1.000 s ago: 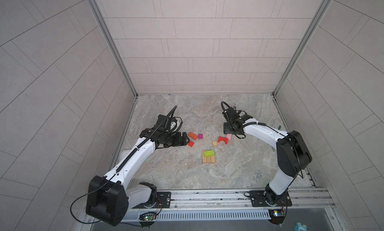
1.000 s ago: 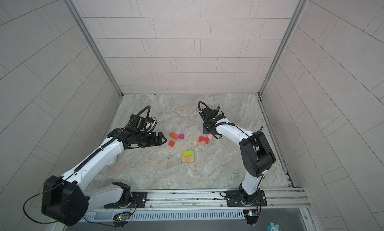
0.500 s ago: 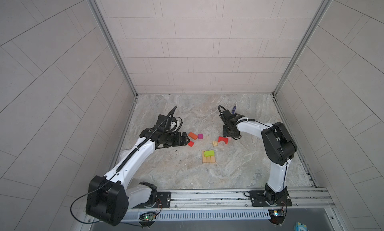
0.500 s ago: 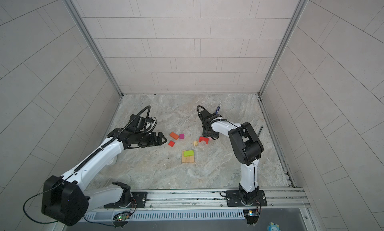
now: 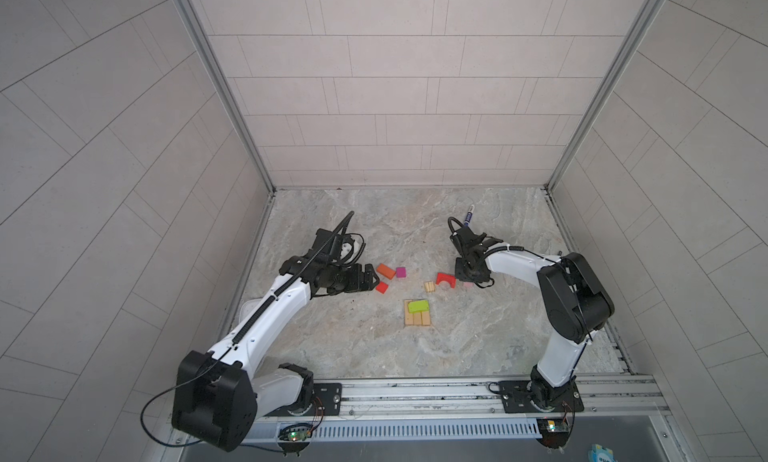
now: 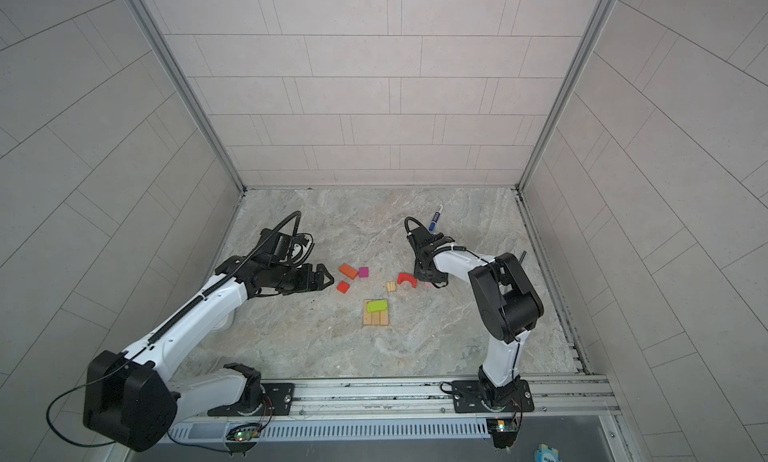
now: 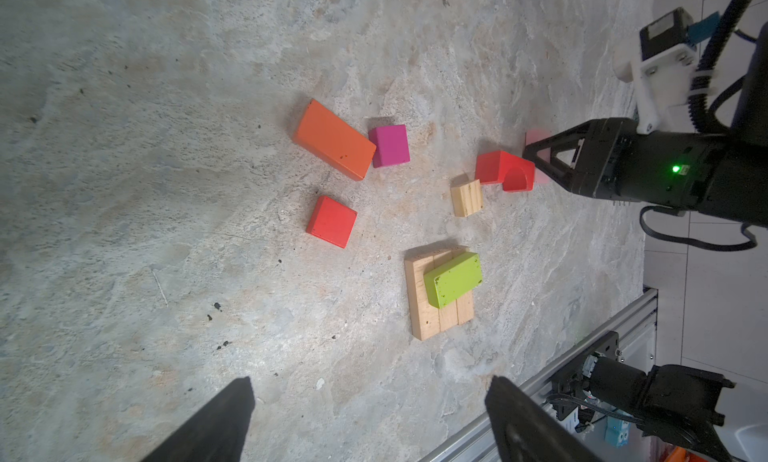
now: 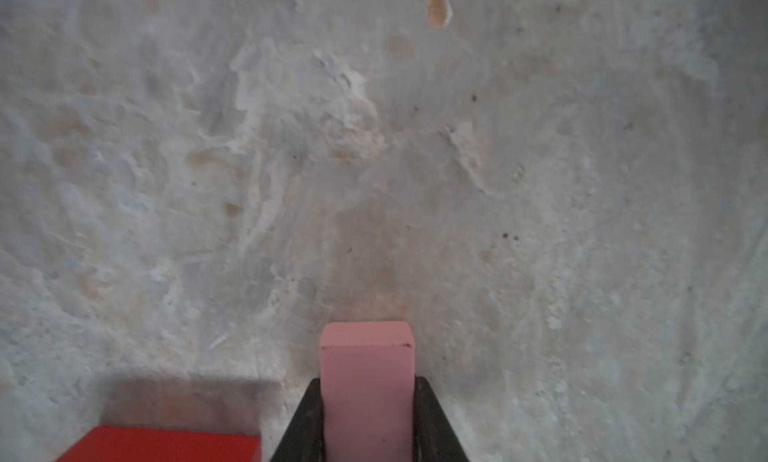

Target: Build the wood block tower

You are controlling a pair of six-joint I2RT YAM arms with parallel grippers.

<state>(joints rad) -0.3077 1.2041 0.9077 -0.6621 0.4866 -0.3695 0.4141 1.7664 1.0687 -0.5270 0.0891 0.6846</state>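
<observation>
Clamping the pale pink wooden brick (image 8: 365, 349) across its width, your right gripper (image 8: 368, 383) sits beyond and right of the lime-topped tan plank base (image 5: 417, 319); your left gripper (image 7: 370, 406) gapes empty.

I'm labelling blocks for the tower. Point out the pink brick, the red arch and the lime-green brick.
pink brick (image 8: 366, 376): right wrist view, middle of its long face.
red arch (image 7: 495, 166): left wrist view, solid face beside the opening.
lime-green brick (image 7: 455, 279): left wrist view, middle of its broad top.
</observation>
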